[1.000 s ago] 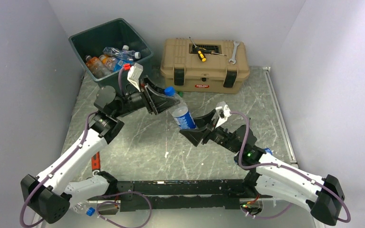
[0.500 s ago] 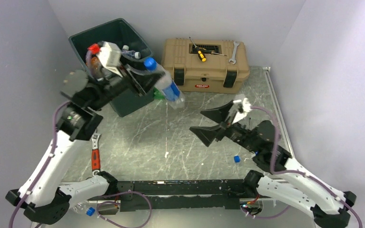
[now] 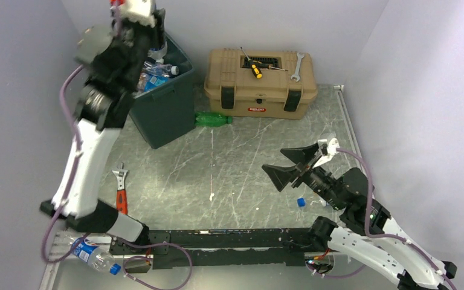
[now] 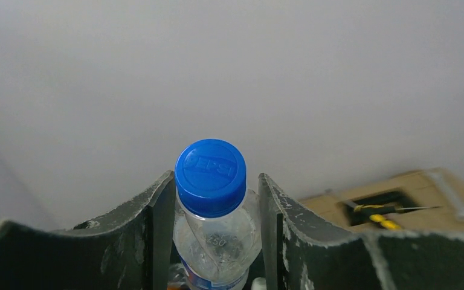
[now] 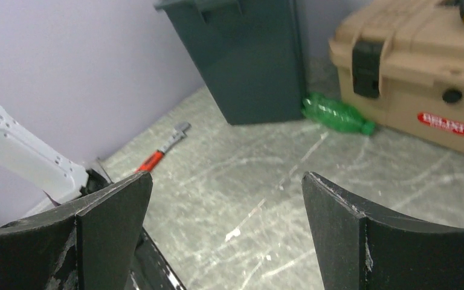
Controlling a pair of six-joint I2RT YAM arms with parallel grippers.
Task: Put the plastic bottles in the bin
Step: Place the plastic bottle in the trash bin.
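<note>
Gripping a clear bottle (image 4: pixel 217 244) just under its blue cap (image 4: pixel 210 172), the left claw (image 4: pixel 216 184) hangs over the bin (image 3: pixel 163 112); light, thin-walled, it likely crushes easily. A green bottle (image 3: pixel 212 119) lies beside the bin; the right claw (image 3: pixel 276 159) gapes empty.

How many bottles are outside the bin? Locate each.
4: green bottle between bin and toolbox; clear bottle at the near left corner; blue-capped bottle in the left gripper; clear bottle on the table, partly hidden by the right arm. Others may be hidden.
</note>
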